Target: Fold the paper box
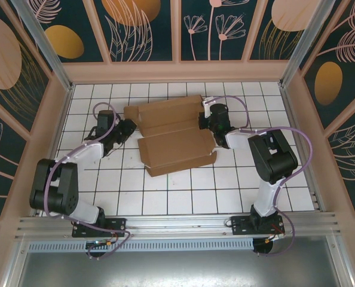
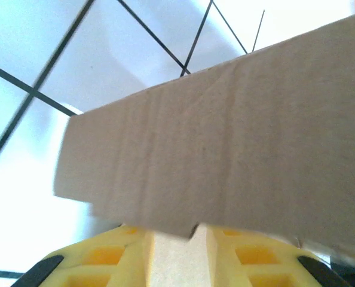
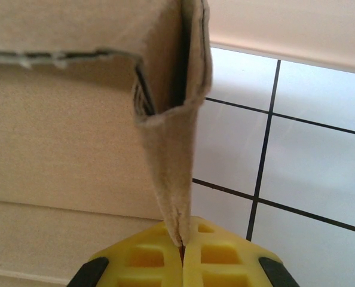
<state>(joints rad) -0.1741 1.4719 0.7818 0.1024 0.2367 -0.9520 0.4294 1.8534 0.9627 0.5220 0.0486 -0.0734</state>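
While the arms' bases [image 1: 97,227] are sitting on the metal rail [image 1: 177,222] at the bottom of the top view, the paper box [image 1: 174,134] is lying partly folded just above the frame's centre on the white tiled table [image 1: 183,191]. The left gripper [image 1: 127,127] is meeting the box's left edge, its yellow fingers [image 2: 126,254] standing partly apart with nothing clamped (a cardboard flap is lying across their tips and blocking much of the tiles). The right gripper [image 3: 182,242] is pinching tight on a doubled flap edge at the box's right side. Beyond, patterned walls [image 1: 141,30] are enclosing the table.
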